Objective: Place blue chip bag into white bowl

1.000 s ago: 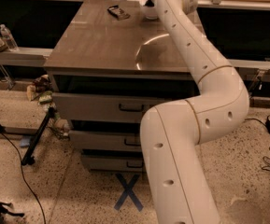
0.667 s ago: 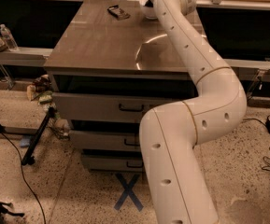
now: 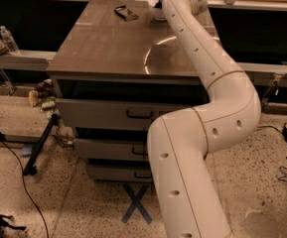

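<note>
My arm reaches over the steel-topped table [image 3: 108, 48] to its far edge. The gripper [image 3: 158, 2] is at the arm's end, mostly hidden behind the wrist, directly over the white bowl [image 3: 158, 16]. Only part of the bowl's rim shows beside the arm. A dark patch at the gripper, just above the bowl, may be the blue chip bag [image 3: 154, 5], but most of it is hidden and I cannot tell whether it is held.
A small flat dark object with a thin loop [image 3: 125, 13] lies on the far left of the tabletop. Drawers [image 3: 138, 114] sit under the table. A water bottle [image 3: 9, 38] stands on the left ledge. Cables and a tripod leg [image 3: 38, 143] lie on the floor.
</note>
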Controlling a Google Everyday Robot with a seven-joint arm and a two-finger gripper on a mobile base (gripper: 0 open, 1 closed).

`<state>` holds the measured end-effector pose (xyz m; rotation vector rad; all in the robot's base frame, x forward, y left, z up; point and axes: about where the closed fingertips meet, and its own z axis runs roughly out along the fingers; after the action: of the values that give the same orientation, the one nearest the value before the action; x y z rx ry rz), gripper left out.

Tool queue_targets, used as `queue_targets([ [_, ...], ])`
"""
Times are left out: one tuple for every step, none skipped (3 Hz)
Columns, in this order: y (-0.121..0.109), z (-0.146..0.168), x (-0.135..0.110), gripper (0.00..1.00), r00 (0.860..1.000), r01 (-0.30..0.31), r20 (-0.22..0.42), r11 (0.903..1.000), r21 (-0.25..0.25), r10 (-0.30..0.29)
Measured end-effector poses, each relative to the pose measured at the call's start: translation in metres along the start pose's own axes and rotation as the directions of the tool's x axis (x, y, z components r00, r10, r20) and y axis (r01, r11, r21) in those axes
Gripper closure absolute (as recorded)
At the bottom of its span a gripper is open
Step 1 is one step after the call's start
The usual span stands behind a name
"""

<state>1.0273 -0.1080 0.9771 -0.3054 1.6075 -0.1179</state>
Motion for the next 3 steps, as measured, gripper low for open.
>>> queue_targets([
  [-0.0003,-0.0005,-0.0032,0.61,1.000,0.016,0.001,0.9999,0.007,-0.016],
  [-0.0013,-0.0011,-0.0051,0.38,0.999,0.035,-0.001,0.9993,0.013,-0.035],
  [-0.0018,-0.0012,-0.0052,0.14,0.999,0.052,-0.005,0.9985,0.018,-0.052],
])
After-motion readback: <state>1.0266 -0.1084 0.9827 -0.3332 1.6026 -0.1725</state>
